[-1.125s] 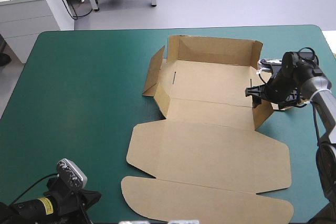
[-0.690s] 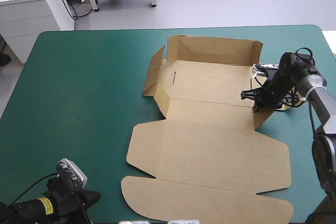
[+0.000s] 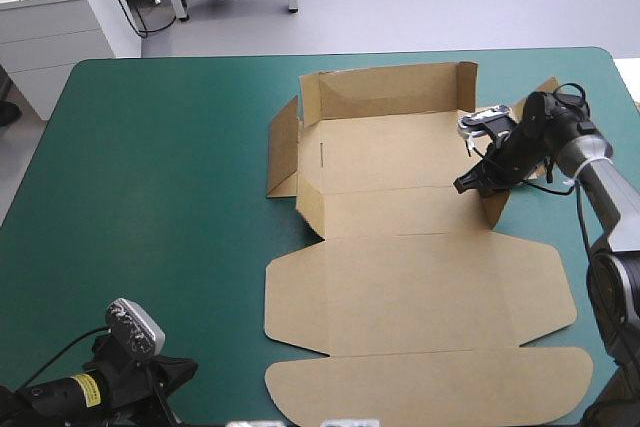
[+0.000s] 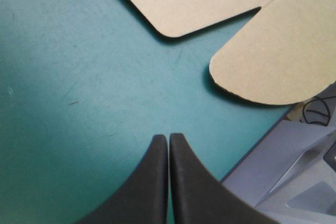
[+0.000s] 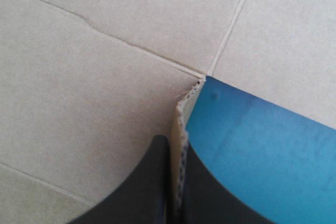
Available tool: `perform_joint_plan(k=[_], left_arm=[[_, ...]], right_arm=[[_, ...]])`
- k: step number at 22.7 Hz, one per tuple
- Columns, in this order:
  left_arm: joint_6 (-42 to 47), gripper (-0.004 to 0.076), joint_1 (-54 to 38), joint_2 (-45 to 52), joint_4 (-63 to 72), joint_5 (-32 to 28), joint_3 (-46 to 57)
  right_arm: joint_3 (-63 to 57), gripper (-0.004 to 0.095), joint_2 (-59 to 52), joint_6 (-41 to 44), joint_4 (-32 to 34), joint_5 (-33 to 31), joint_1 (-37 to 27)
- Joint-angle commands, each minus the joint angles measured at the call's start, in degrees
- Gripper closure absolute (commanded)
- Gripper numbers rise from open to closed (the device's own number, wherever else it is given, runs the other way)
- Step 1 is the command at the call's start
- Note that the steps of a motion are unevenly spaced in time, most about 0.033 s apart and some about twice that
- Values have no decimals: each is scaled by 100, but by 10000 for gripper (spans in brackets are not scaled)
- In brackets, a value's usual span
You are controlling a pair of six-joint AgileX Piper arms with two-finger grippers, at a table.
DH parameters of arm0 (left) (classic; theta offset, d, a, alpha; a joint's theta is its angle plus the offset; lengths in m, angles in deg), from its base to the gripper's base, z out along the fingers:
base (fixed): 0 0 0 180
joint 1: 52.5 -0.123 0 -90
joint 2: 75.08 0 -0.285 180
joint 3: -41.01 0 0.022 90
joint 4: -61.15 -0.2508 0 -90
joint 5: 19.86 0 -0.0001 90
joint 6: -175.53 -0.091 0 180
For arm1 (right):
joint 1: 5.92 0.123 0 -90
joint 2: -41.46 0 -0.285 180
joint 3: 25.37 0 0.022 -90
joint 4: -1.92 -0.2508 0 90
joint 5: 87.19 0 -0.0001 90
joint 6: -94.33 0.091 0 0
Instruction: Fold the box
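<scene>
The left gripper (image 4: 168,136) hovers low over the near left corner of the counter (image 3: 150,197) with its teal-green cover. Its two broad black fingers (image 4: 152,182) are pressed together into one pointed arch and grasp nothing. Ahead of them, well apart, two rounded corners of flat brown board lie on the cover.

Those corners belong to the box (image 3: 400,177), a cut sheet of brown corrugated board that fills the middle and right of the counter. Its left wall (image 3: 283,147) and far wall (image 3: 385,92) stand raised around a flat floor. The wide lid (image 3: 420,292) lies flat toward the near edge. It ends in a long tuck flap (image 3: 430,387) with rounded ends.

At the floor's right side the right gripper (image 3: 465,185) reaches in over the counter's right edge. In the right wrist view its black fingers (image 5: 147,182) are clenched on the upright right wall (image 5: 180,129). The wall's fluted cut edge shows between them, with board floor on one side and teal-green cover on the other.
</scene>
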Motion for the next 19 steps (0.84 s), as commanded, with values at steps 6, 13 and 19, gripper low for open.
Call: perform_joint_plan(k=[6, 13, 19], left_arm=[[14, 732, 30, -48, 277, -906, -361], [14, 732, 30, -48, 301, -1102, -361], [14, 732, 30, -48, 43, -1559, -804]], right_arm=[[1732, 927, 539, -2009, -54, -3, 983], [2553, 927, 938, -3115, -33, 108, 1564], [2788, 927, 997, -4485, -52, 443, 2226]])
